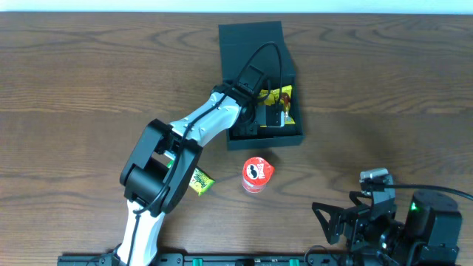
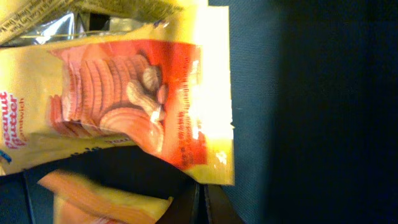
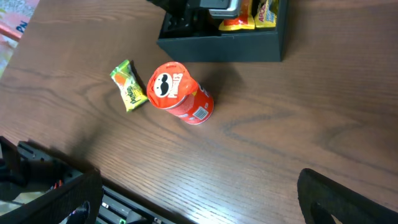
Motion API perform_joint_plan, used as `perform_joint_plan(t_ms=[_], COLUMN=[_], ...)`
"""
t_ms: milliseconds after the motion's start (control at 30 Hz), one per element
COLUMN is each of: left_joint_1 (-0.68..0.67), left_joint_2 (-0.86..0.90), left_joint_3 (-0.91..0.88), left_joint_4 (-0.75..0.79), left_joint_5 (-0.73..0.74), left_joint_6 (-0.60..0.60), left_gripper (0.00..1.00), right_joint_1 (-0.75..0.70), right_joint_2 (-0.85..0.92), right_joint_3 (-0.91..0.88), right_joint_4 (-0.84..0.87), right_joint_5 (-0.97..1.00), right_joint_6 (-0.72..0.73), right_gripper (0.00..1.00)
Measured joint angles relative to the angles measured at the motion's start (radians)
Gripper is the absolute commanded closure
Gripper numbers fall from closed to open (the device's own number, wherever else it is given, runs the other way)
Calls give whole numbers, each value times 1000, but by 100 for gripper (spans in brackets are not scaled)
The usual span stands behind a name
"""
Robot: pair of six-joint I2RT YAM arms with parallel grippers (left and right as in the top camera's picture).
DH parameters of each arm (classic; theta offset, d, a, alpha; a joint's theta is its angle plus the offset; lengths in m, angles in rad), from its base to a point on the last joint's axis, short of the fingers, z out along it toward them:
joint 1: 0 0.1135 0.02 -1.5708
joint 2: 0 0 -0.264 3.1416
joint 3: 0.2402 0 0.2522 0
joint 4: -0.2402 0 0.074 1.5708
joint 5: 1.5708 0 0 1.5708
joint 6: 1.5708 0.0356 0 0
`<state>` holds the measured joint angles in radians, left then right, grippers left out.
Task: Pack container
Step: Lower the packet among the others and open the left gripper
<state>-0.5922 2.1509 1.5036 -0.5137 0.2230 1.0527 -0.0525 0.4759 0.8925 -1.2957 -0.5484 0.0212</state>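
I see yellow packets [image 1: 279,96] already in the open container [image 1: 266,140] at the worktop's [image 1: 89,66] far middle, left jaws closed on one inside it, right jaws spread by the front right corner, red can [image 1: 257,175] and green packet [image 1: 201,181] not yet packed.

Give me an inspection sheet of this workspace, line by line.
Surface: brown wood-grain table.
Job's things: container, lid flap open, yellow snack packets inside.
Clutter: red can upright; small green-yellow packet beside it, apart.
Grippers: left gripper inside the container, jaws shut on a yellow packet; right gripper parked at the near edge, jaws open, empty.
Cables: black cable loops over the left wrist; second cable runs to the right arm.
Surroundings: colourful object past the table edge, too cropped to identify.
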Motion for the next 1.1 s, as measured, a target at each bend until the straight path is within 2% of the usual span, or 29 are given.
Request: perform_joint_plan(t_ms=[300, 433, 700, 1100], left_joint_1=[2, 1, 1, 1], left_joint_2=[3, 2, -52, -73], left_joint_3=[0, 0, 0, 0], left_joint_4=[100, 75, -72, -11], left_joint_5=[-77, -89, -109, -156], left_joint_6=[-5, -22, -60, -81], left_gripper=[94, 94, 94, 94], right_joint_1=[0, 0, 0, 0], right_joint_2=[0, 0, 0, 0], right_joint_3=[0, 0, 0, 0], right_joint_4=[4, 5, 10, 21], right_joint_5=[4, 25, 79, 97], right_joint_6=[5, 6, 6, 13], right_gripper=[1, 1, 1, 1])
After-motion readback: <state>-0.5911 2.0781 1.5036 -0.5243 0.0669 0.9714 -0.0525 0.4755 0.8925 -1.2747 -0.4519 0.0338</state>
